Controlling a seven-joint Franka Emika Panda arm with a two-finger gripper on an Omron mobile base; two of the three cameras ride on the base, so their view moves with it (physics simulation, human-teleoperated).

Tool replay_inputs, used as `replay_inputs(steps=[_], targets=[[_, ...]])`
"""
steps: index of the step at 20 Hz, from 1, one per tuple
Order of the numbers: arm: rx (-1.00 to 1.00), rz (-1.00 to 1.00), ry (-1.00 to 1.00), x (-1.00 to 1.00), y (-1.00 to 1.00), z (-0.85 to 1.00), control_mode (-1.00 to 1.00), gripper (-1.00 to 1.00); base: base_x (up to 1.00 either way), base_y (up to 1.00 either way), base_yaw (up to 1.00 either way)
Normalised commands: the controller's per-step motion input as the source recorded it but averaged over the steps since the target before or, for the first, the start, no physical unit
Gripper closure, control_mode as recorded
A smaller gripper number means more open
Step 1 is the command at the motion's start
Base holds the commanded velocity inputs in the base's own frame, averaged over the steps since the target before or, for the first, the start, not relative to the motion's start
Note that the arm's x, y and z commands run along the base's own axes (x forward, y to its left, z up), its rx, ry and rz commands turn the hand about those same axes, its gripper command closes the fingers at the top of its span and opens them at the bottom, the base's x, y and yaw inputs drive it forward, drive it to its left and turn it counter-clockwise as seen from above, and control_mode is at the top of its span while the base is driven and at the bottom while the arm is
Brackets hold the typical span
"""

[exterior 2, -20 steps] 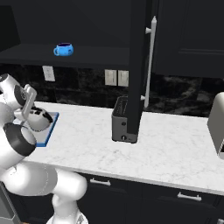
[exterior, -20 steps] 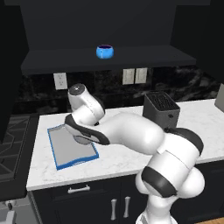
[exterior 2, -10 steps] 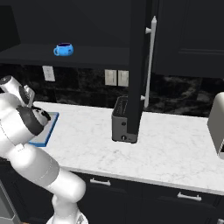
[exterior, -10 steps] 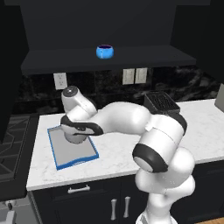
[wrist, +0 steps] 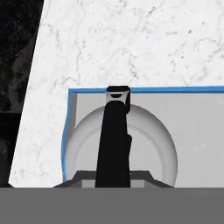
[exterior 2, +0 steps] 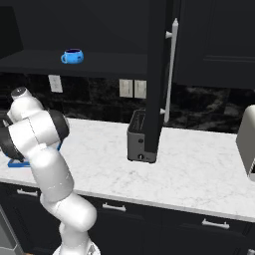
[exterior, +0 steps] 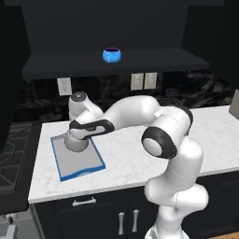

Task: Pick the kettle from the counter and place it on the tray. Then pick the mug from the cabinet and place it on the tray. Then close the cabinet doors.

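The light-grey kettle rests on the far end of the blue-rimmed tray, at the left of the marble counter. My gripper points straight down over it. In the hand view the gripper is shut on the kettle's black arched handle, with the round body and the tray rim behind it. The blue mug stands on the dark cabinet shelf, and appears as the mug from the other side. My arm hides the kettle in the right base view.
A dark-grey toaster stands mid-counter behind an open cabinet door seen edge-on, with its silver bar handle. A light appliance sits at the right. A stovetop lies left of the counter. Wall outlets are behind.
My arm has swung left with the kettle in the gripper, from the tray's right edge to over its far end. The mug has stayed put.
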Motion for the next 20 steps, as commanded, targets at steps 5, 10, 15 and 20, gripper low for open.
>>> replay_inputs(steps=[5, 10, 15, 20], targets=[[0.01, 0.0, 0.03, 0.29, 0.3, -0.15, -1.0, 1.0, 0.0, 0.0, 0.0], [0.01, -0.02, 0.05, 0.04, 0.32, -0.22, -1.0, 1.0, 0.0, 0.0, 0.0], [0.02, -0.05, 0.0, 0.01, 0.19, -0.24, -1.0, 1.0, 0.0, 0.0, 0.0], [0.0, -0.13, 0.0, -0.03, -0.01, -0.2, -1.0, -1.0, 0.0, 0.0, 0.0]])
